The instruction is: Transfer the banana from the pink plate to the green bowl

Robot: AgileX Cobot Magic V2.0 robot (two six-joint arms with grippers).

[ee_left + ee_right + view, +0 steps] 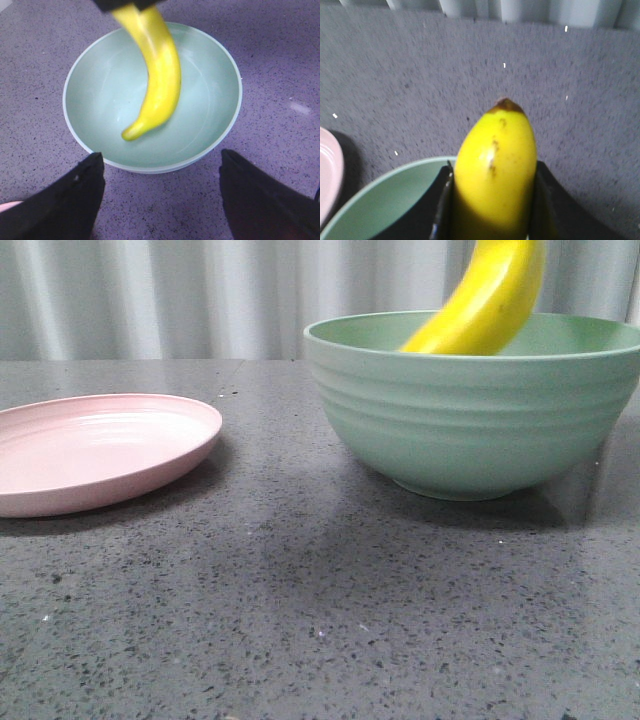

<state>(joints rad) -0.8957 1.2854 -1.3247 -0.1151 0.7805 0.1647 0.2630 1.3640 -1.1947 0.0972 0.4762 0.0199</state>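
Note:
The yellow banana (490, 300) hangs over the green bowl (470, 420), its lower end dipping inside the rim. My right gripper (495, 200) is shut on the banana (495, 165), one black finger on each side. In the left wrist view the banana (160, 75) hangs down into the bowl (100, 90) from the right gripper's black fingers (125, 4) at the frame's edge. My left gripper (162, 195) is open and empty above the table, beside the bowl. The pink plate (90, 445) lies empty at the left.
The grey speckled table (300, 610) stretches in front of plate and bowl. A pale pleated curtain (200, 295) closes the back. The plate's edge shows in the right wrist view (327, 170).

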